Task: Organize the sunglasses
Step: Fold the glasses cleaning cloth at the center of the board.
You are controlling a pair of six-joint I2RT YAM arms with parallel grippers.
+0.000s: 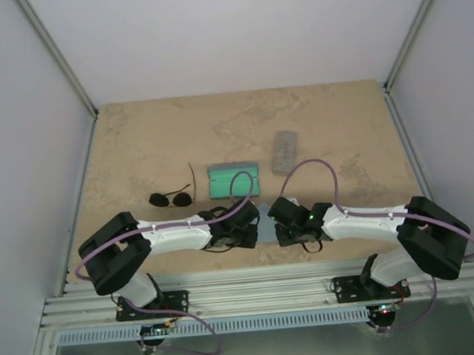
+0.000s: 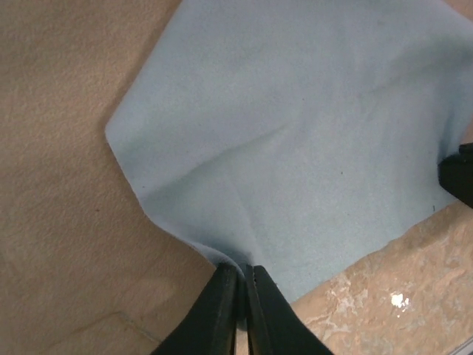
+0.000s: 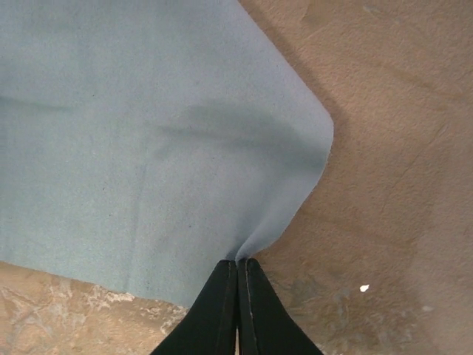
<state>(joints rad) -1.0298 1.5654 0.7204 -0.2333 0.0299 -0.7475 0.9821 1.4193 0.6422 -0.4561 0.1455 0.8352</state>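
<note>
Seen from above, a pair of sunglasses (image 1: 171,199) with black oval lenses and thin dark arms lies at the left of the table, one arm folded out, well apart from both claws; no red-framed pair is visible. To its right, the left claw (image 2: 242,274) is pinched shut on the near edge of a soft, light blue square cloth (image 2: 295,148), which puckers into folds at the fingertips. Behind the cloth sits an open rectangular case (image 1: 234,180) with a green lining. Further right, the right claw (image 3: 238,265) is likewise closed narrow on the same cloth's edge, near a rounded corner. A flat grey rectangular case (image 1: 285,152) rests beyond it. The step in hand looks like handling the cloth with both arms; to do it well, both claws should rise together and keep even tension, so that the thin fabric neither slips from a shallow pinch nor drags into the open case. The tabletop (image 1: 134,137) is tan, matt and mottled like stone. Pale plain walls (image 1: 16,122) close it in on the left, back and right, and a ribbed aluminium rail (image 1: 264,295) runs along the near edge.
</note>
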